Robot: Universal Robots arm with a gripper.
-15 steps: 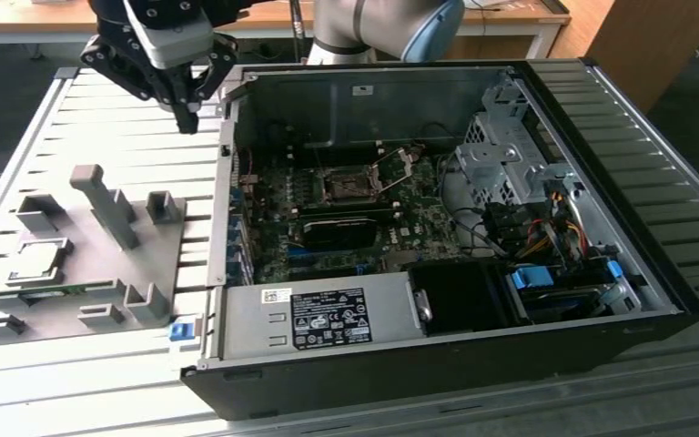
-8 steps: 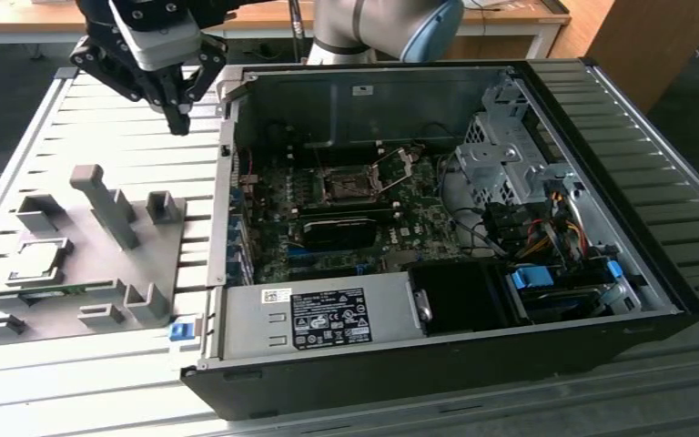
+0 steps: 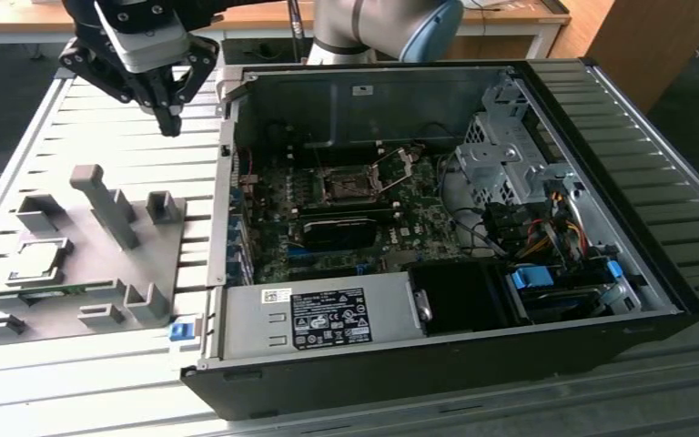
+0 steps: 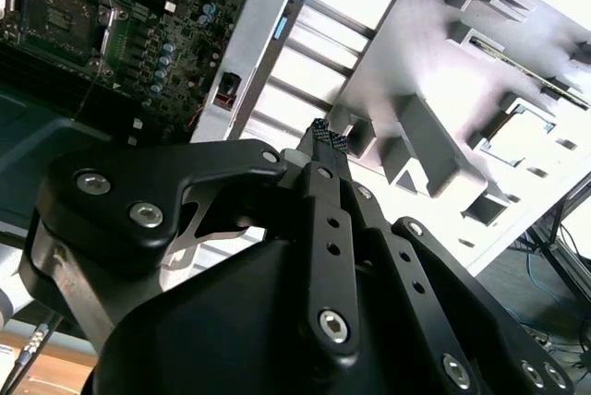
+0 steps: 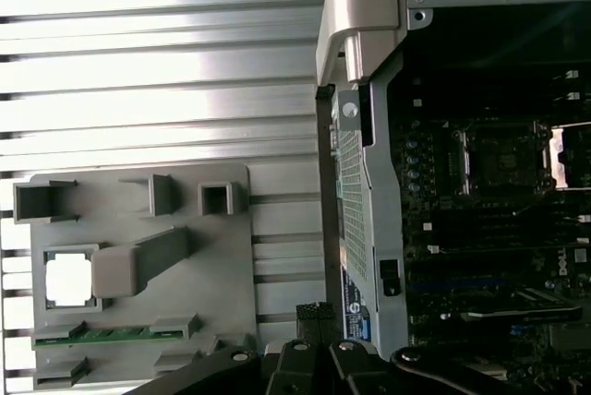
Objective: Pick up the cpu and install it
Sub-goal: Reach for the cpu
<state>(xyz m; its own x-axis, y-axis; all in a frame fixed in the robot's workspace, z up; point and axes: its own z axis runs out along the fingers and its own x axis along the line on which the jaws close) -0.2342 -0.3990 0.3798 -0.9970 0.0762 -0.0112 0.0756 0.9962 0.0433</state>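
Observation:
The cpu [image 3: 39,259] is a small silvery square lying flat in a pocket of the grey tray [image 3: 88,269] at the exterior view's left. In the first wrist view the cpu [image 5: 69,278] shines bright in the tray [image 5: 226,266], and in the second wrist view the cpu [image 4: 515,137] sits in a square pocket. My gripper [image 3: 170,123] hangs above the slatted table behind the tray, left of the computer case, with its fingers shut together and nothing between them. The fingertips [image 4: 325,137] point down at the slats near the tray's edge. The dark socket [image 3: 347,187] sits on the motherboard with its metal frame raised.
An open computer case [image 3: 447,218] lies right of the tray, its side wall [image 5: 355,137] standing between tray and motherboard. A green memory stick [image 3: 52,291] lies in the tray near the cpu. Tall grey posts [image 3: 106,205] rise from the tray.

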